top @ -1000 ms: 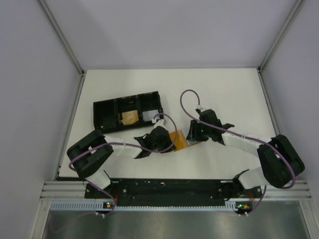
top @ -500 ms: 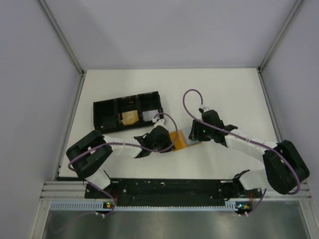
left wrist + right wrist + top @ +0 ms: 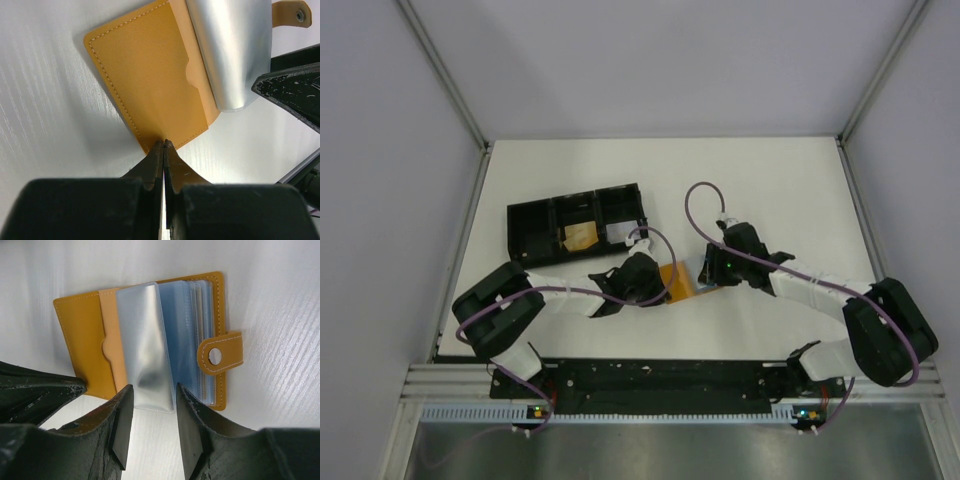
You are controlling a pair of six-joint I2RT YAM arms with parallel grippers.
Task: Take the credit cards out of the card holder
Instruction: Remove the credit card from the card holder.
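Your left gripper (image 3: 163, 145), jaws pressed together, seems to pin the plain flap of the open card holder (image 3: 145, 80) at its edge. Your right gripper (image 3: 150, 400) hovers partly open around a clear sleeve (image 3: 142, 345), gripping nothing. The credit cards (image 3: 187, 330) sit in sleeves nearer the holder's snap tab. Next, pinch one card's edge and slide it out. The black tray (image 3: 575, 225) lies beyond the holder.

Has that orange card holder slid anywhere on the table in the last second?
No. The card holder sits just where it was, the same gap off the black tray and its right corner.
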